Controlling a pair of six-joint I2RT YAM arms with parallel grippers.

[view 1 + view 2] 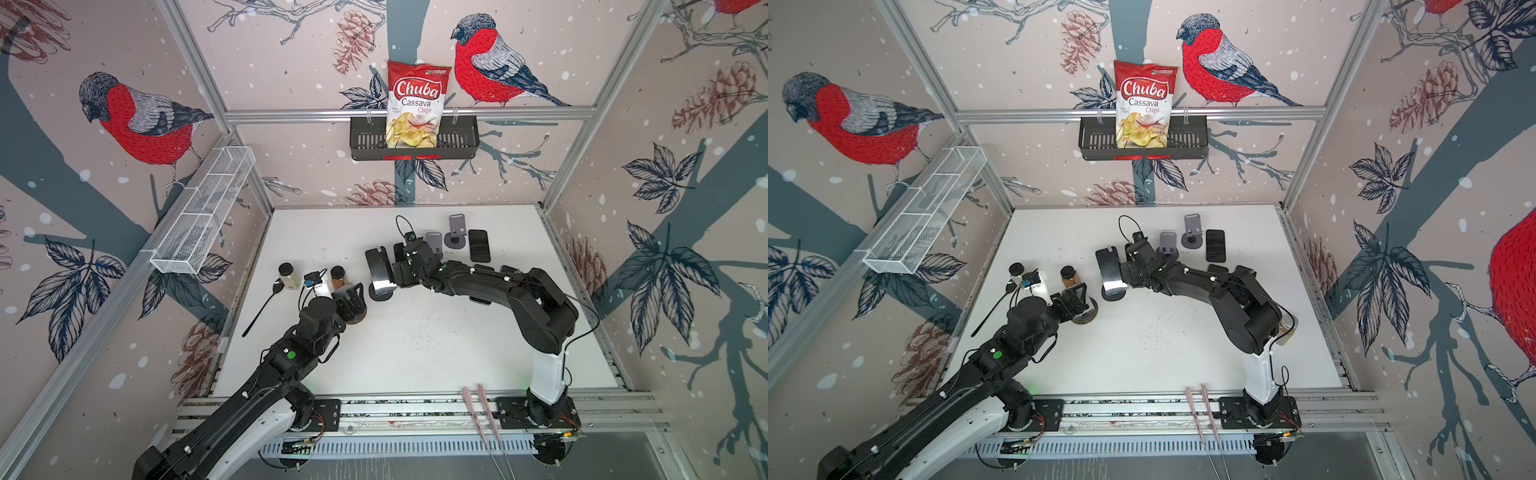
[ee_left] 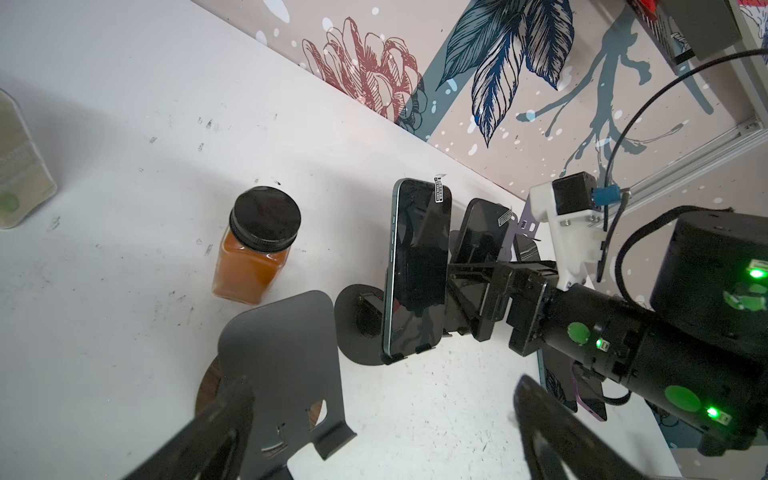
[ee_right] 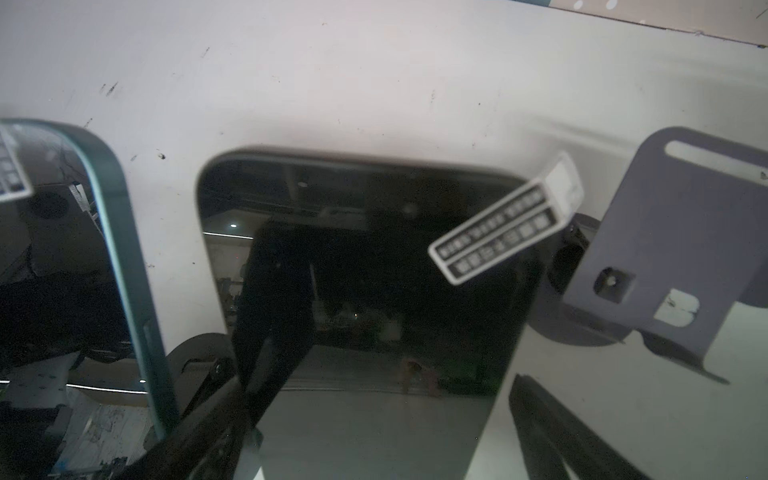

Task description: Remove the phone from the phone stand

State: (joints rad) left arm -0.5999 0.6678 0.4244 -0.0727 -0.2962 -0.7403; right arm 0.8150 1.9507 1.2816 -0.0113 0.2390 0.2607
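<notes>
Tabletop [image 1: 436,353] white, scuffed; bird-print walls [image 1: 291,62]

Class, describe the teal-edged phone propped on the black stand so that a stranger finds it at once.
Find the middle of the white table, beside the brown-filled jar. There a phone leans upright on a black round-based stand. Its teal edge sets it apart from the black phone lying flat farther back.

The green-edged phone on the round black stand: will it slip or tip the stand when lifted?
The phone looks stiff, a flat slab. Its glossy face mirrors the room, so it may slip. It rests on two small lips of the stand, so a sideways pull might tip the stand.
</notes>
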